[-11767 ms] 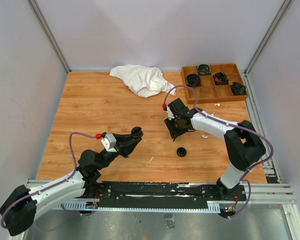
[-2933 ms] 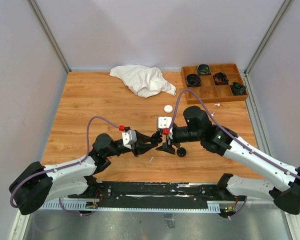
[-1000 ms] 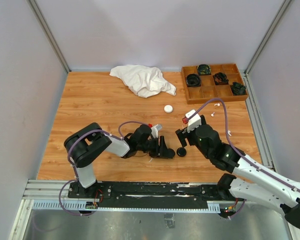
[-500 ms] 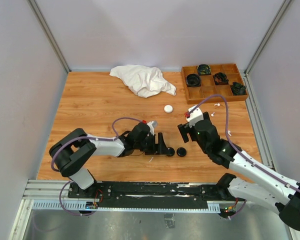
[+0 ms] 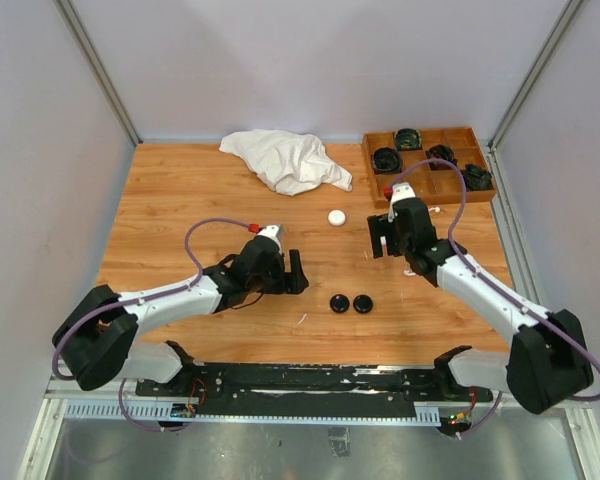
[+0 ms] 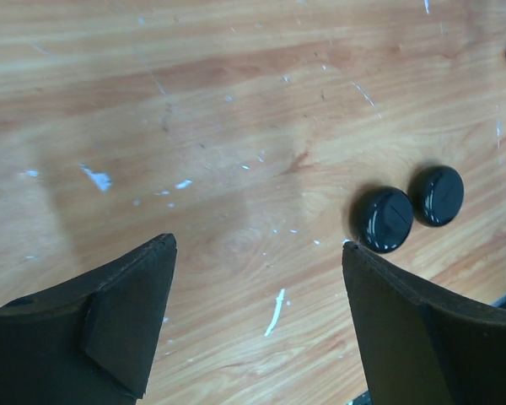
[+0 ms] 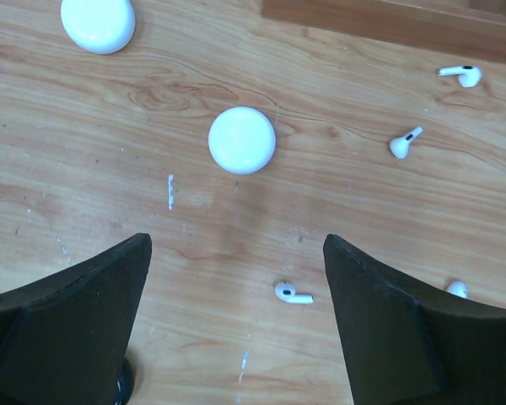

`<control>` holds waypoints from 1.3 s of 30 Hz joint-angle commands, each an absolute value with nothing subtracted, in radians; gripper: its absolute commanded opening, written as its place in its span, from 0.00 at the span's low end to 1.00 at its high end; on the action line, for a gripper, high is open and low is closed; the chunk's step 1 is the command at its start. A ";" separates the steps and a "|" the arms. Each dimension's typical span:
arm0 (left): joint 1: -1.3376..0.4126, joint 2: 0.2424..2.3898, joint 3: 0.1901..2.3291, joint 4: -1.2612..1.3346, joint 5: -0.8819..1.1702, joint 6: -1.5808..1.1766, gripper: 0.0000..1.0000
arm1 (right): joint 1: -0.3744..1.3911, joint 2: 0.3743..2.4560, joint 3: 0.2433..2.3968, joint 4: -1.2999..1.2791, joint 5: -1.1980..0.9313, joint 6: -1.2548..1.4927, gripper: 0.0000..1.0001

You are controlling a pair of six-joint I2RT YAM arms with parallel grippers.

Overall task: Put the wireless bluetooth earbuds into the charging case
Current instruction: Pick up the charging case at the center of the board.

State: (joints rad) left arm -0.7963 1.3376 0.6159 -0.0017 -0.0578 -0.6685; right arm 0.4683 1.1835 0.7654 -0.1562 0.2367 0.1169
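Observation:
Two black round charging cases [image 5: 338,303] [image 5: 362,303] lie side by side, lids shut; in the left wrist view they are one case [image 6: 382,219] and the other [image 6: 438,196]. My left gripper [image 5: 295,272] [image 6: 257,245] stands open to their left, holding nothing. My right gripper [image 5: 380,238] [image 7: 236,240] is open above the table near the tray. One white earbud [image 7: 293,294] lies between its fingers on the wood. Others lie further off: an earbud [image 7: 404,142], another [image 7: 461,74], and a partly hidden one [image 7: 457,288]. Two white round cases [image 7: 242,140] [image 7: 98,21] lie beyond.
A wooden compartment tray [image 5: 410,188] with coiled black items stands at the back right. A crumpled white cloth [image 5: 285,160] lies at the back centre. One white case [image 5: 336,217] shows from above. A thin white sliver [image 6: 274,312] lies on the wood.
My left gripper opened, left a black case beside the other one, and drew back to the left. My right arm swung away toward the back right, near the tray.

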 commanded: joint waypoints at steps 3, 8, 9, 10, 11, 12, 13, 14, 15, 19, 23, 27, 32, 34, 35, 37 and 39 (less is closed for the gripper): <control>-0.750 1.243 0.590 -0.053 -0.148 -0.577 0.88 | 0.354 1.368 0.890 -0.162 0.061 0.160 0.84; -0.716 1.193 0.550 -0.037 -0.143 -0.559 0.89 | 0.304 1.536 0.997 -0.147 0.007 0.129 0.84; -0.710 1.181 0.543 -0.035 -0.151 -0.559 0.90 | 0.294 1.581 1.018 -0.147 -0.005 0.130 0.84; -0.707 1.170 0.533 -0.033 -0.155 -0.556 0.90 | 0.285 1.612 1.037 -0.148 -0.021 0.131 0.83; -0.703 1.157 0.525 -0.031 -0.158 -0.553 0.90 | 0.277 1.645 1.058 -0.147 -0.037 0.133 0.83; -0.700 1.145 0.517 -0.032 -0.163 -0.552 0.91 | 0.271 1.671 1.077 -0.149 -0.049 0.133 0.83; -0.697 1.134 0.509 -0.031 -0.170 -0.551 0.92 | 0.269 1.698 1.095 -0.149 -0.056 0.130 0.83; -0.693 1.124 0.503 -0.031 -0.175 -0.547 0.92 | 0.268 1.723 1.110 -0.149 -0.057 0.125 0.83; -0.690 1.115 0.498 -0.032 -0.178 -0.544 0.92 | 0.267 1.744 1.123 -0.149 -0.058 0.122 0.82; -0.680 1.096 0.489 -0.039 -0.182 -0.524 0.92 | 0.261 1.816 1.163 -0.161 -0.090 0.110 0.82; -0.678 1.097 0.487 -0.038 -0.171 -0.521 0.92 | 0.261 1.827 1.162 -0.211 -0.119 0.118 0.82; -0.678 1.108 0.483 -0.016 -0.146 -0.533 0.92 | 0.261 1.800 1.128 -0.253 -0.173 0.121 0.82; -0.678 1.123 0.488 0.018 -0.105 -0.549 0.92 | 0.272 1.743 1.090 -0.299 -0.275 0.140 0.79; -0.678 1.128 0.490 0.030 -0.092 -0.554 0.92 | 0.286 1.729 1.080 -0.308 -0.306 0.140 0.79; -0.678 1.131 0.491 0.035 -0.087 -0.558 0.92 | 0.294 1.725 1.080 -0.319 -0.320 0.135 0.78; -0.679 1.137 0.492 0.041 -0.078 -0.564 0.92 | 0.312 1.723 1.096 -0.354 -0.330 0.116 0.78; -0.678 1.139 0.493 0.044 -0.071 -0.568 0.92 | 0.335 1.718 1.114 -0.391 -0.283 0.088 0.77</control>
State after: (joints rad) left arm -0.6865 1.1297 0.4915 -0.0002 -0.0986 -0.5541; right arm 0.2924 1.7458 1.0924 -0.2977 -0.2756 0.1284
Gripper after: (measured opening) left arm 0.920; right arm 0.777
